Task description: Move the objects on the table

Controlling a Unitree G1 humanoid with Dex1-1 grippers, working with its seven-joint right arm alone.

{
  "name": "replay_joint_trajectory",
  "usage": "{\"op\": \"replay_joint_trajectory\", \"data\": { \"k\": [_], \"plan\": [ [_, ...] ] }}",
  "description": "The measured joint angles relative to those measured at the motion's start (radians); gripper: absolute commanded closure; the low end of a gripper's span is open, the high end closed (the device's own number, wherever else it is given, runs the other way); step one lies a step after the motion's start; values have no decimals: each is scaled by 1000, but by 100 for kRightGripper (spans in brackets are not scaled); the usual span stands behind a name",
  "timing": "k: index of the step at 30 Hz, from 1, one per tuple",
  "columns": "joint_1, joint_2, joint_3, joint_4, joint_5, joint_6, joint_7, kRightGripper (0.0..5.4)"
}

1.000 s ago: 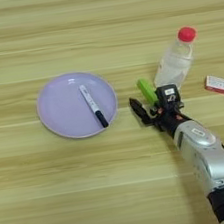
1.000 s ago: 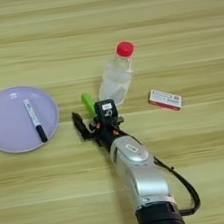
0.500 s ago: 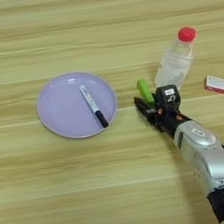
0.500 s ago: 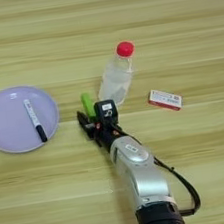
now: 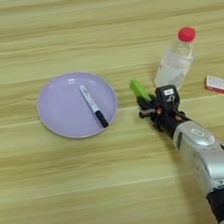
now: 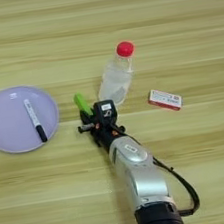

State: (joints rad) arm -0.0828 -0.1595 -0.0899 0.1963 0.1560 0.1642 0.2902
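One of each item is present on the light wooden table (image 5: pixel 54 192) with tan grain stripes: one tool, one green block, one marker, one plate, one bottle, one small box.

Nearest, the silver right forearm enters from the lower right, ending in the black two-fingered tool (image 5: pixel 144 107). Its fingers are closed. Compared with one second ago, the tool has stayed in place, closing its fingers on the block; the other items lie as before.

The small bright green rectangular block (image 5: pixel 139 88) is at the tool's far side, its near end held in the fingertips.

Left of the tool, the round lilac plate (image 5: pixel 59 114) carries the slim white marker pen with a black cap (image 5: pixel 93 105), cap toward the near side.

Right, a small red-and-white box (image 6: pixel 165 99) lies flat.

Farthest, a clear plastic bottle with a red cap (image 6: pixel 116 80) lies tilted, just beyond the block.
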Motion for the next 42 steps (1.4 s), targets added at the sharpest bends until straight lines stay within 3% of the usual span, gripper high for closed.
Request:
{"op": "replay_joint_trajectory", "data": {
  "k": [14, 19, 29, 42],
  "plan": [
    [-8, 21, -7, -3, 13, 0, -5, 465],
    [-11, 28, -10, -82, 28, 6, -5, 465],
    [-17, 61, 133, -282, 14, 111, 4, 465],
    [-31, 117, 301, -291, -46, 162, 6, 465]
  ]
}}
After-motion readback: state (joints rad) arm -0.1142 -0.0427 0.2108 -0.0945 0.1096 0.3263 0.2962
